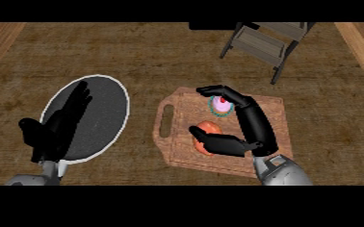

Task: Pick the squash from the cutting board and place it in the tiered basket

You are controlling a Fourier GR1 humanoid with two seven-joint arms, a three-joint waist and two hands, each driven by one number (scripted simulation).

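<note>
I see the right hand (241,125) over the cutting board (181,154), thumb on the orange squash (206,126) — fingers spread, not clenched. Cupcake (221,106) beside. Left hand (57,125) flat over plate (113,89).

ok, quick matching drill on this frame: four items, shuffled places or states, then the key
Items:
1. squash
2. cupcake
3. left hand
4. tiered basket

Places or states:
A. top right of the counter, off the board
B. open, over the dark round plate
C. on the cutting board, under the right hand's thumb
D. on the board, pink top, beneath the right hand's fingertips

Pairs: 1-C, 2-D, 3-B, 4-A
</note>
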